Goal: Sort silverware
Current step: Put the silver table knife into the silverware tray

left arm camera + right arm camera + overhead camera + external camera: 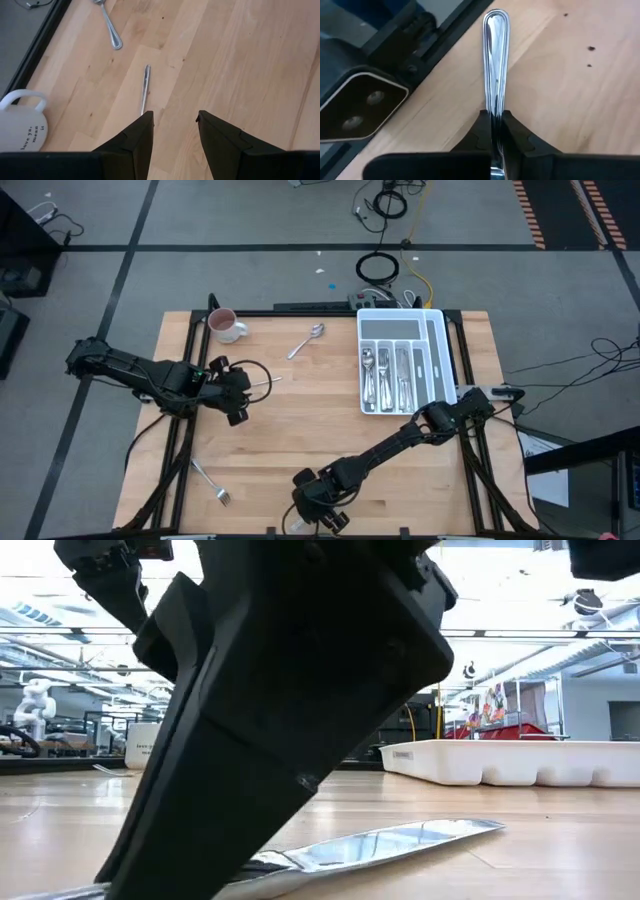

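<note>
At the frame's bottom centre, the right gripper point(495, 131) has its jaws clamped on a knife point(495, 60) for lifting toward the tray point(437, 350), while the left gripper point(174, 131) waits with jaws part open over a second piece point(145, 89).

Glossy metal knife point(496, 60); smooth wooden table point(300, 430).

bare wood mid-table point(320, 415), tray point(437, 350) far right

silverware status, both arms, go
Right gripper jaws shut on knife at front table edge. Left gripper jaws open over loose utensil. Fork and spoon unsorted. Nothing blocking.
</note>
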Controlling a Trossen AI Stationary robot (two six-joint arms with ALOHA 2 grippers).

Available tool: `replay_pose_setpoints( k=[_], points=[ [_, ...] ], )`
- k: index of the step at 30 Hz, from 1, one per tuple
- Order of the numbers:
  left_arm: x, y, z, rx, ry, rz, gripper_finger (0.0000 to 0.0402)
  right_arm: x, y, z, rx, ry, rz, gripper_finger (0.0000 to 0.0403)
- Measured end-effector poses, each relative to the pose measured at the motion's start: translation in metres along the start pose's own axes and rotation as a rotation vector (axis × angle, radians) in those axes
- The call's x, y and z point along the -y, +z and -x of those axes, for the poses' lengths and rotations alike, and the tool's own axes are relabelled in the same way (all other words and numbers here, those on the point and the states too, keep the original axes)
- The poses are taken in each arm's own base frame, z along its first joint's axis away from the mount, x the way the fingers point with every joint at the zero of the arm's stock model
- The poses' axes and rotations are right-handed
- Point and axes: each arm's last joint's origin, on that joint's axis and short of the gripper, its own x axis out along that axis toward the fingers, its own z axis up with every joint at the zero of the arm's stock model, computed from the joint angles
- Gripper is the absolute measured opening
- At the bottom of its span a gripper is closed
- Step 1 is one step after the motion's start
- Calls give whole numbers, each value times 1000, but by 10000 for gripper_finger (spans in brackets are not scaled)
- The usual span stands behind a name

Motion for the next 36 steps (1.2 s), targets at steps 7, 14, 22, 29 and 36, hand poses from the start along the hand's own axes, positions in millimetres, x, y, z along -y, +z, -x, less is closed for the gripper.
replay_pose_setpoints(
  k=[7,14,22,29,36],
  points=[
    [0,0,0,0,0,1,162,16,3,25,-2,-135,-106,1],
    [0,0,0,1,-1,2,162,23,10,59,39,-191,-165,3],
    [0,0,0,2,-1,3,162,38,0,79,-53,-203,-206,2],
    [0,1,0,17,17,5,162,42,-9,79,-142,-153,-97,72],
    [0,1,0,17,19,29,162,43,-2,79,-67,-160,-75,171]
  ],
)
